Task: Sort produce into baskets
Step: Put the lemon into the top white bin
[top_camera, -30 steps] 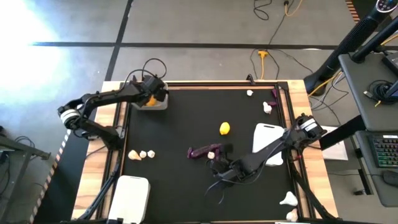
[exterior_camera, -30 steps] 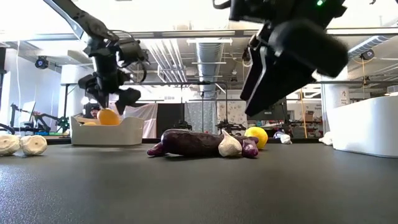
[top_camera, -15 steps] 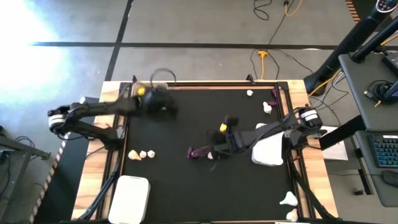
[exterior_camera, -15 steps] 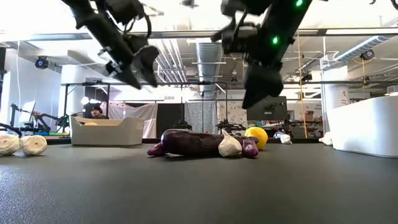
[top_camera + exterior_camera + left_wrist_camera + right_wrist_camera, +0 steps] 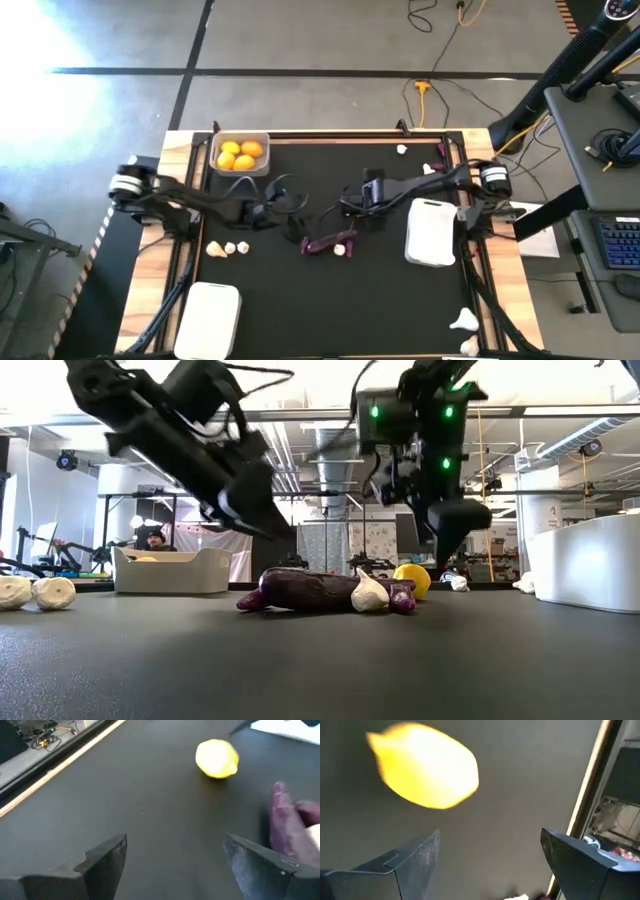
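Note:
A yellow citrus fruit (image 5: 427, 772) lies on the black mat just ahead of my open right gripper (image 5: 490, 865). In the high view that gripper (image 5: 364, 206) covers the fruit. The fruit also shows in the low view (image 5: 412, 580) and the left wrist view (image 5: 216, 758). A dark purple eggplant (image 5: 325, 243) lies on the mat with a white garlic bulb (image 5: 348, 250) against it. My left gripper (image 5: 280, 212) is open and empty above the mat, left of the eggplant (image 5: 285, 825). The far-left basket (image 5: 240, 170) holds four citrus fruits.
A white tray (image 5: 432, 232) stands at the right and another (image 5: 210, 312) at the near left. Three garlic bulbs (image 5: 228, 248) lie at the left. More bulbs lie at the far right (image 5: 430, 172) and the near right corner (image 5: 463, 322).
My left gripper has left the far-left basket, where citrus fruits now show. It has swung toward the table's middle and come down near the eggplant. My right gripper has gone from the eggplant's near side toward the far edge, over the yellow citrus fruit.

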### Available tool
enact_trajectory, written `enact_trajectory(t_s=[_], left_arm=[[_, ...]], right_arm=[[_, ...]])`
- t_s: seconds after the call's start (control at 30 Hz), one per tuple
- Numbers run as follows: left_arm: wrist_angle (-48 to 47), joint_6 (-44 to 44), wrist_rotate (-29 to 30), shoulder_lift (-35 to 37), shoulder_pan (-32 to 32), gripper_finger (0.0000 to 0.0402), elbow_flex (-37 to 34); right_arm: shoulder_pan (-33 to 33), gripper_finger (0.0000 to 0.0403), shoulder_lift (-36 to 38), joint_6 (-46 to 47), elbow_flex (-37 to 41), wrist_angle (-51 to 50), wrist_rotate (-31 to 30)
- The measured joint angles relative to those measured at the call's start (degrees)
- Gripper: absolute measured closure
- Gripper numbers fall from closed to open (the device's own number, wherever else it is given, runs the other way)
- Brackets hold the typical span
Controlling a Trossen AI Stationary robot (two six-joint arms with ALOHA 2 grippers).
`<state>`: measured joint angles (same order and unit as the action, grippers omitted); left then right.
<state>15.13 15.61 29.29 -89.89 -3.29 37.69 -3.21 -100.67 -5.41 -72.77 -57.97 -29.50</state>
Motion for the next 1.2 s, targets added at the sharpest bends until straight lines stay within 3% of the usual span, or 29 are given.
enact_trajectory(t_s=[0.13, 0.27, 0.47, 0.67, 1.2], left_arm=[[2.39, -1.79, 0.01, -7.3, 0.02, 0.009, 3.99], [10.99, -4.87, -6.83, -12.84, 0.47, 0.009, 6.3], [15.85, -4.49, -4.33, -17.28, 2.98, 0.009, 7.7], [22.0, -5.49, -15.58, -22.4, 7.42, 0.009, 10.76], [16.7, -15.62, -19.88, -36.17, 9.4, 0.009, 30.16]], right_arm=[[-2.21, 0.0075, -0.39, -0.64, 1.82, 3.22, 3.3], [-3.3, 0.0084, -0.39, -3.79, 4.0, 13.27, 9.59], [-3.29, 0.0099, -0.02, -4.56, 4.21, 19.95, 13.27], [-2.68, 0.011, 0.55, -4.2, 5.32, 19.97, 13.64], [-1.93, 0.0125, 4.96, -2.07, 16.2, 23.15, 14.71]])
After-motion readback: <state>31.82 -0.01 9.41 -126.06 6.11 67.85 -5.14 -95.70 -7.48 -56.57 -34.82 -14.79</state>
